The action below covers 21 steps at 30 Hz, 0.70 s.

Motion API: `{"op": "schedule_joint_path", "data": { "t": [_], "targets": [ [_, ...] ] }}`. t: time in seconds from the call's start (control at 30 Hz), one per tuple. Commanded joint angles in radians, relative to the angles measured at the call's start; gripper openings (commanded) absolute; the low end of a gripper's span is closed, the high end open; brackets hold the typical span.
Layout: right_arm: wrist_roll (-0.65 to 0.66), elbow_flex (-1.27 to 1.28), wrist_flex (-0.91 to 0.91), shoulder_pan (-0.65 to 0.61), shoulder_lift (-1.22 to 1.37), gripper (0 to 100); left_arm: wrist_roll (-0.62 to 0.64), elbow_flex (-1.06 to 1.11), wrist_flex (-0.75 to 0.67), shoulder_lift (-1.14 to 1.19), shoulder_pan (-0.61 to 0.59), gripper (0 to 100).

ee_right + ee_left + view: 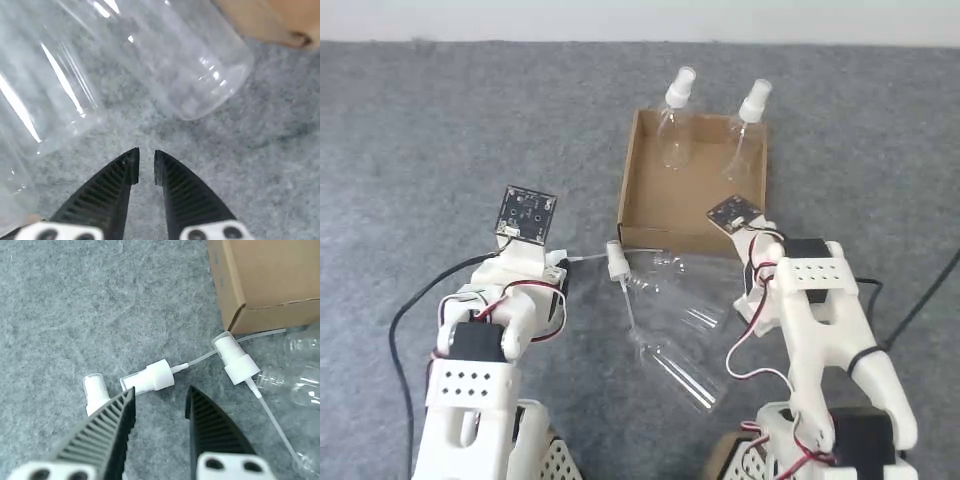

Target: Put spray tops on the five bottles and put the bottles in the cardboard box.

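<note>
As left gripper (161, 391) hovers w/ jaws spread over white plastic spray top (149, 379), off-centre pinch could flick it away.

Right end effector (145, 167), barely parted, just beside 2 clear bottles (190, 60) on carpet (270, 150).

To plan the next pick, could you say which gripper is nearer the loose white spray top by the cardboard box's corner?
Left. The left gripper is close beside the white spray top; the right gripper is farther, by clear bottles.
</note>
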Motion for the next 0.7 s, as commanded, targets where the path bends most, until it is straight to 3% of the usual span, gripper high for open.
{"op": "schedule_joint_path", "data": {
  "t": [0.0, 0.2, 0.43, 0.67],
  "targets": [
    [0.009, -0.041, 0.013, -0.002, -0.119, 1.0, -0.005, -0.007, -0.023, 0.003, -0.006, 15],
    [-0.164, -0.097, 0.021, -0.025, -0.358, 3.6, -0.005, -0.007, -0.023, 0.003, -0.005, 15],
    [-0.235, -0.115, 0.010, -0.240, -0.355, 29.0, -0.005, -0.005, -0.023, 0.003, -0.005, 15],
    [-0.310, -0.256, 0.022, -0.432, -0.196, 27.1, -0.005, 0.001, -0.023, 0.003, -0.005, 15]
  ]
}}
